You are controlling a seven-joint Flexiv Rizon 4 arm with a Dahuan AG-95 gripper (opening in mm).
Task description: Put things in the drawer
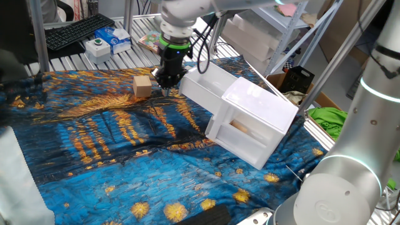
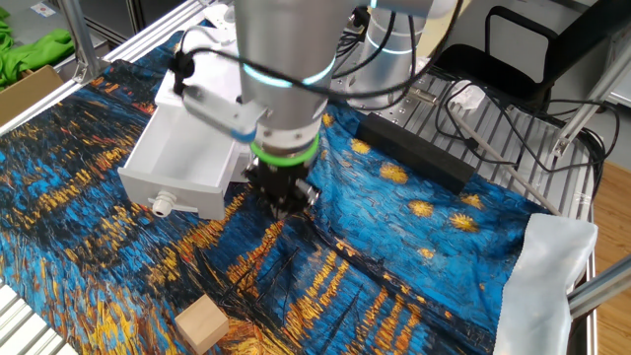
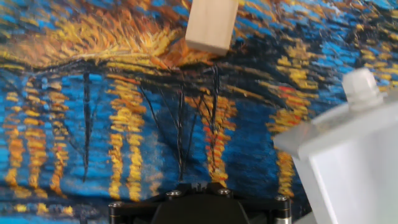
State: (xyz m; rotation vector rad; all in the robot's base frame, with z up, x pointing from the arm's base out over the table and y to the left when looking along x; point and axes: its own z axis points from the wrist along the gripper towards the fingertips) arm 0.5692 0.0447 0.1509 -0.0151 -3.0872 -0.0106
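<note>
The tan wooden block (image 1: 142,86) lies on the blue and orange cloth, left of the open upper drawer (image 1: 199,89). It also shows in the other fixed view (image 2: 201,323) and at the top of the hand view (image 3: 212,25). The drawer is a shallow white tray (image 2: 185,163) slid out of the white cabinet (image 1: 259,103), with a knob on its front (image 3: 362,88); its inside looks empty. My gripper (image 1: 168,85) points down well above the cloth between the block and the drawer's front corner (image 2: 287,208). Its fingers look closed together and hold nothing.
The lower drawer with the see-through front (image 1: 245,130) is closed. A keyboard (image 1: 78,30) and small boxes (image 1: 107,42) sit on the rack behind. A long black bar (image 2: 414,153) and a white cloth (image 2: 552,266) lie beside the tablecloth. The lower part of my arm (image 1: 369,125) stands at the right.
</note>
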